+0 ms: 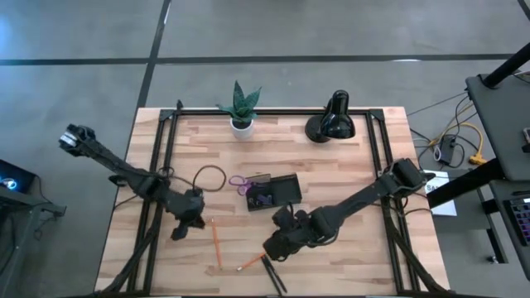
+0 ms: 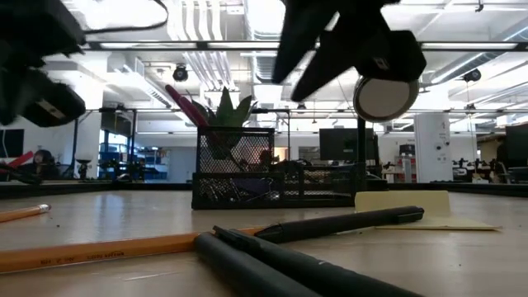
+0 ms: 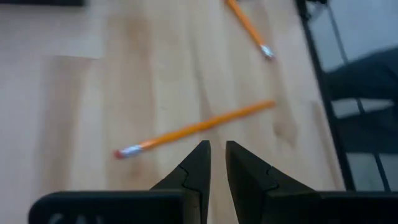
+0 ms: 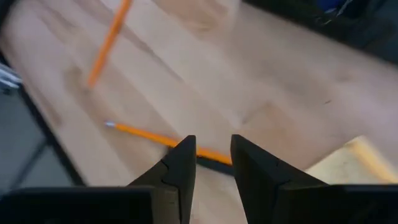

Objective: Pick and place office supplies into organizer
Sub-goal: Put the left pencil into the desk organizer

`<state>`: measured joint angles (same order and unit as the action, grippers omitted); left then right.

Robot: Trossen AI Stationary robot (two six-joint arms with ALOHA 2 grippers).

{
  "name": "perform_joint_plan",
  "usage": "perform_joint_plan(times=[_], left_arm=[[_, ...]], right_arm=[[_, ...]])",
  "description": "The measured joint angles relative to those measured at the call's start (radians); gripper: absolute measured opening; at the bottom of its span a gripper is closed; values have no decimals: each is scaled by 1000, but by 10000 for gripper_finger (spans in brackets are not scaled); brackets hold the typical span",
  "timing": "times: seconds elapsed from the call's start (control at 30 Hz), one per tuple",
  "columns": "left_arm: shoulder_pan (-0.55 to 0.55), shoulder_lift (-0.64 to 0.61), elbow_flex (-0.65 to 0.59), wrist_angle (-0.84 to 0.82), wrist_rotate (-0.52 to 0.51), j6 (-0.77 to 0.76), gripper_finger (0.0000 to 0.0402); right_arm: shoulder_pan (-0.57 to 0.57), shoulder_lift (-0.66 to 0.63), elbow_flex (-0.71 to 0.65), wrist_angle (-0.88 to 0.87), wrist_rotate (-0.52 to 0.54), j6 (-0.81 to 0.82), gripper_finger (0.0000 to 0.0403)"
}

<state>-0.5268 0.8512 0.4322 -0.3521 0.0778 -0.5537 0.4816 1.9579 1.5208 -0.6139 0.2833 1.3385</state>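
Organizer (image 1: 273,193) sits mid-counter, beyond the right pincer (image 1: 273,247) and off to the inner side of the left pincer (image 1: 184,228), with purple scissors (image 1: 241,183) already standing in it and poking out over its rim. Two orange pencils lie loose on the counter (image 1: 348,157): one (image 1: 216,246) just beside the left pincer, running toward the front edge, the other (image 1: 250,263) close under the right pincer, next to three black pens (image 1: 273,276). From table height those pens (image 2: 330,224) fill the foreground, with a yellow sticky pad (image 2: 412,206) lying behind them.

Right pincer hangs above the second pencil (image 4: 168,142), its fingers (image 4: 177,171) drawn nearly together with only a slim gap, nothing between them. It looks lined up over the shaft, likely sizing up a pick, though that gap seems tight for dropping over a pencil as it stands.

Left pincer (image 3: 214,165) hovers too, fingers almost closed and empty, pointing down at its own pencil (image 3: 196,127), which lies crosswise just ahead of the tips. A second pencil (image 3: 249,28) shows farther off in that wrist view.

Plant (image 1: 240,108) and lamp (image 1: 331,118) stand at the far edge, well clear of both arms, so they shouldn't interfere.
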Motion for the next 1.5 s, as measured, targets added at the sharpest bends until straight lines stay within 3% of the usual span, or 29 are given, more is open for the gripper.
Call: perform_joint_plan(times=[0.33,0.57,0.83,1.1,1.23,1.5], left_arm=[[-240,119,1,84,43,-104,35],[-323,265,37,83,36,-147,35],[-326,466,99,263,31,-68,35],[-322,647,175,339,-5,-8,35],[-303,704,217,346,-8,34,35],[-234,751,244,361,-19,160,35]], right_arm=[[29,0,1,238,0,-30,93],[59,13,1,307,18,-81,93],[125,59,13,396,49,-59,93],[180,73,14,444,203,-7,93],[178,73,14,476,272,18,93],[129,77,13,526,280,-11,93]])
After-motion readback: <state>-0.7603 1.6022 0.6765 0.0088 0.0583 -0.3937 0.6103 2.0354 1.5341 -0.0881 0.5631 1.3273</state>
